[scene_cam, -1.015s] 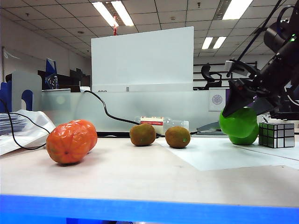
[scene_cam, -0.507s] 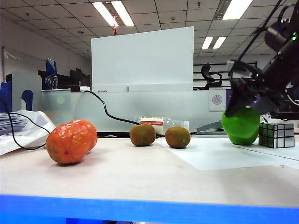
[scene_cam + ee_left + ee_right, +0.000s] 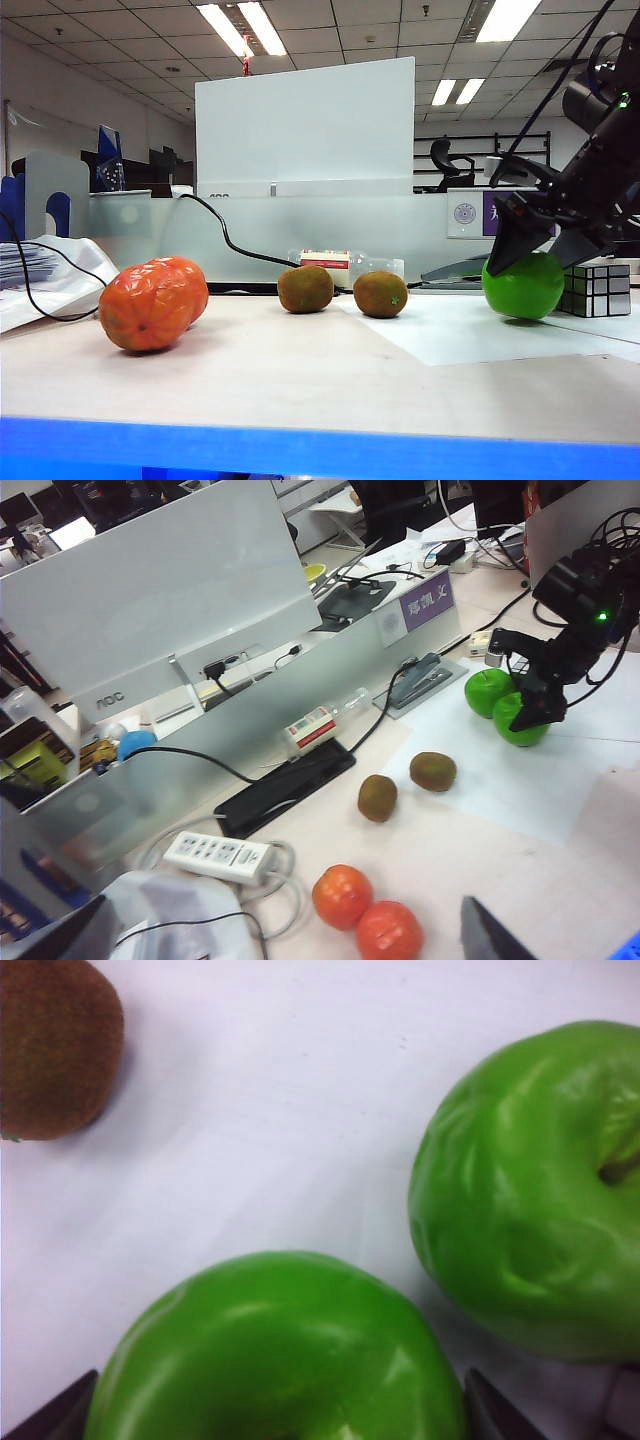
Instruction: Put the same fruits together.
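Apples are the pair in hand. The right gripper hangs over the near apple at about three o'clock on the table, its jaws closed on it, one dark finger on each side of the fruit. The apple is at or just above the white sheet; I judge it still held rather than set down. From above, the left wrist view shows this apple just beside, perhaps touching, the second apple, which lies toward its ten o'clock. The right wrist view shows the same: near apple between the fingertips, second apple just beside it, a thin strip of sheet between them.

To finish this step well, set the apple down, open the jaws and lift the gripper straight up, keeping both fingers clear of the glossy skin, since a sideways brush could roll the round fruit away from its partner or into the mirror cube behind it.

The two kiwis sit near each other in the middle of the table, and the two oranges touch at about seven o'clock, so all three pairs look grouped.

The left gripper stays well back over the near edge, fingers wide apart, holding nothing.
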`<act>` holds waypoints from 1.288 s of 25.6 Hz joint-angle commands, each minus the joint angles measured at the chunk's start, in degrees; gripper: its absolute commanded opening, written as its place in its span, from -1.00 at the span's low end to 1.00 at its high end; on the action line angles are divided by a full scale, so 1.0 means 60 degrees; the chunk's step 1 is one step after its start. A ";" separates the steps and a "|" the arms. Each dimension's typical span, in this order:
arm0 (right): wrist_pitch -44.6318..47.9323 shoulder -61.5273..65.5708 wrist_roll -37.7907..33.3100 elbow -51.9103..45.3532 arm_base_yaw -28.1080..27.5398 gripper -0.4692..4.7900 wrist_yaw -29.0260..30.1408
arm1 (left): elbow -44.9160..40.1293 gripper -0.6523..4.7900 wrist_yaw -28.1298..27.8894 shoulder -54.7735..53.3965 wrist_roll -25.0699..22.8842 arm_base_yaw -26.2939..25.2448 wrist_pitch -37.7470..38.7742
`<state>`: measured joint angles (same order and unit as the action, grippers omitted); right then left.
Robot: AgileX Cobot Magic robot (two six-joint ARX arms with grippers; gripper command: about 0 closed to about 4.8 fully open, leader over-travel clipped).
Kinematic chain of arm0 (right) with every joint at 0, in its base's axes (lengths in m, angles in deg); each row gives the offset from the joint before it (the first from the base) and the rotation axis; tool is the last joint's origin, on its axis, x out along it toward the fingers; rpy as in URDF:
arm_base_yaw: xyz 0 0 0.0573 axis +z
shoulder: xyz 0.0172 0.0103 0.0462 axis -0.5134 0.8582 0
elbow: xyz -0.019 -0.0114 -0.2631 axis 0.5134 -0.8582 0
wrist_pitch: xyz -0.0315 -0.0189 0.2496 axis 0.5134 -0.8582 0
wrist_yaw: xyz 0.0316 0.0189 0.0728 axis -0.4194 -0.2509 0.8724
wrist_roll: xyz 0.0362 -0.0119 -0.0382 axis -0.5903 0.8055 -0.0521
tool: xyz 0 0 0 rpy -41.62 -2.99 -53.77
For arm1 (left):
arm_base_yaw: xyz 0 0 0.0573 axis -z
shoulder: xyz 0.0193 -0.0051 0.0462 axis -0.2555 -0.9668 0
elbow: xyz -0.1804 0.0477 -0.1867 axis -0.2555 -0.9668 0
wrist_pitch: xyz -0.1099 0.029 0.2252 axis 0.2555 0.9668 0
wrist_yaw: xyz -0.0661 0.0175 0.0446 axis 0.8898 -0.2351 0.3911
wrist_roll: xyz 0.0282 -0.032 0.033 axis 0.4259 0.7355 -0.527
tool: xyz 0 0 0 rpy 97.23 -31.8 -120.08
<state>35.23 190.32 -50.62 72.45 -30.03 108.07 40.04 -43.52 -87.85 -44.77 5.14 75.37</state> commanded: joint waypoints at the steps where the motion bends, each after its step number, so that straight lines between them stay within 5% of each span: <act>1: 0.0182 -0.0189 -0.0033 0.0040 -0.0011 1.00 0.0058 | 0.0004 1.00 0.0554 -0.0015 0.0157 0.0000 -0.0131; 6: 0.0142 -0.0259 -0.0036 0.0040 -0.0011 1.00 0.0317 | -0.0699 1.00 0.1665 -0.0022 0.0208 0.0000 -0.0725; 11: 0.0066 -0.0448 -0.0040 0.0040 -0.0011 1.00 0.0466 | -0.2623 0.87 0.2528 -0.0047 0.0251 0.0000 -0.2736; 18: -0.0087 -0.0623 -0.0033 0.0040 -0.0015 1.00 0.0419 | -0.4266 0.11 0.3676 -0.1078 0.0849 0.0004 -0.5202; 20: -0.0168 -0.0623 -0.0015 0.0040 -0.0015 -0.14 0.0510 | -0.4255 0.11 0.4003 -0.1494 0.0903 0.0004 -0.5235; 22: -0.0222 -0.0619 0.0186 0.0036 -0.0011 -0.82 0.0525 | -0.4255 0.09 0.4207 -0.1807 0.0994 0.0007 -0.5257; 23: -0.0219 -0.0616 0.0226 0.0036 -0.0011 -0.83 0.0470 | -0.4258 0.04 0.4317 -0.1927 0.0994 0.0004 -0.5249; 29: -0.0153 -0.0652 0.0222 0.0040 -0.0036 -0.79 0.0397 | -0.4258 -0.01 0.4404 -0.2087 0.0987 0.0004 -0.5344; 30: -0.0080 -0.0721 0.0186 0.0040 -0.0076 -0.18 0.0852 | -0.4255 -0.01 0.4404 -0.2073 0.0987 0.0004 -0.5366; 31: 0.0029 -0.0783 0.0025 0.0040 -0.0087 0.94 0.1195 | -0.4255 -0.01 0.4404 -0.2058 0.0984 0.0004 -0.5380; 33: 0.0448 -0.0834 -0.0550 0.0051 -0.0087 1.00 0.1137 | -0.4255 -0.01 0.4404 -0.2033 0.0987 0.0004 -0.5380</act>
<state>34.12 186.26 -50.86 72.30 -30.66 113.97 14.25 -17.53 -100.18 -38.89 5.17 43.98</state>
